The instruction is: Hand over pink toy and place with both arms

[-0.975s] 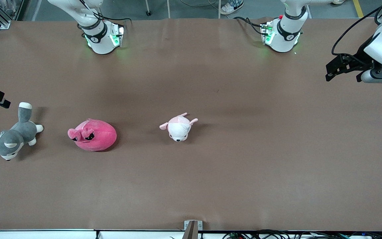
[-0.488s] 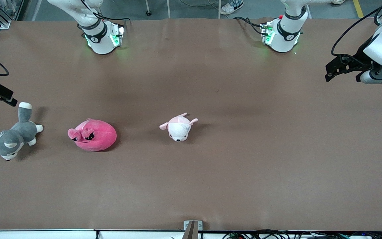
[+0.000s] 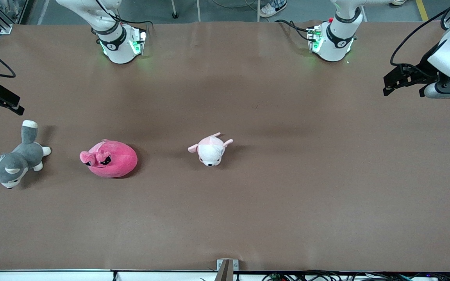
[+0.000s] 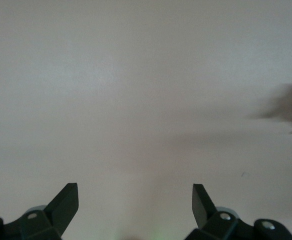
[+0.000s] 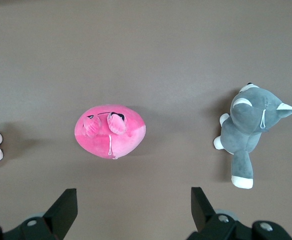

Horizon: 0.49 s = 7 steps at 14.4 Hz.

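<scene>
The pink toy point(image 3: 109, 159) is a round hot-pink plush with angry black eyes, lying on the brown table toward the right arm's end. It also shows in the right wrist view point(image 5: 110, 131). My right gripper point(image 3: 4, 100) is open and empty, up in the air at that end of the table, over bare table near the grey plush dog point(image 3: 12, 160) and apart from the pink toy. My left gripper point(image 3: 395, 80) is open and empty over the left arm's end of the table; its wrist view shows bare table between its fingertips point(image 4: 68, 197).
A small pale pink-and-white plush animal point(image 3: 210, 149) lies at the table's middle, beside the pink toy. The grey-and-white dog also shows in the right wrist view point(image 5: 250, 131). The two arm bases point(image 3: 120, 41) stand along the table's back edge.
My right gripper has come in from the table's end, moving toward its own base and a little inward, past the dog's tail. My left gripper stayed where it was. The toys have not moved.
</scene>
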Each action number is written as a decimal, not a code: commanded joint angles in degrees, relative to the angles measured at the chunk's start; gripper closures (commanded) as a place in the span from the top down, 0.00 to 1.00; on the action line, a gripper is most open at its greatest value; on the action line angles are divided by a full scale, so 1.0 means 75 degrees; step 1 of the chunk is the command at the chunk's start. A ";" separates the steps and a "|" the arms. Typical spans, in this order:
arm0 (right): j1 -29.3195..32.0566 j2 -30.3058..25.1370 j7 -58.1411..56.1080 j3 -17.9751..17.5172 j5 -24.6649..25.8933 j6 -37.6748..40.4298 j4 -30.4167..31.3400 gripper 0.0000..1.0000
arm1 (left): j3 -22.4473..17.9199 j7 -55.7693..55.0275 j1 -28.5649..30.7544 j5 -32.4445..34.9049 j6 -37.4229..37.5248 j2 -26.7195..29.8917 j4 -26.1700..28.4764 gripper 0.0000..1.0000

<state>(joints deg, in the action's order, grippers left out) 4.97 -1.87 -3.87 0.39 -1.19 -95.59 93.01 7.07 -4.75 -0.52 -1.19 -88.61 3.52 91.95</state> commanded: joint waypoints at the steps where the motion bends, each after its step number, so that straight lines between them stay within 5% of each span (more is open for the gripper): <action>1: -0.0018 -0.0266 -0.0034 -0.0029 0.0159 -0.0075 0.0301 1.00 | -0.0017 0.0107 0.0034 -0.0040 -0.0009 -0.0187 -0.0318 1.00; 7: -0.0018 -0.0266 -0.0081 -0.0029 0.0194 -0.0075 0.0395 1.00 | -0.0029 0.0095 0.0022 -0.0028 0.0015 -0.0211 -0.0318 1.00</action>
<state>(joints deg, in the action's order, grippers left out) 4.93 -1.87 -4.08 0.38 -0.99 -95.58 93.25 6.96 -4.75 -0.47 -1.19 -88.77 2.54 90.89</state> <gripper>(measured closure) 0.000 0.000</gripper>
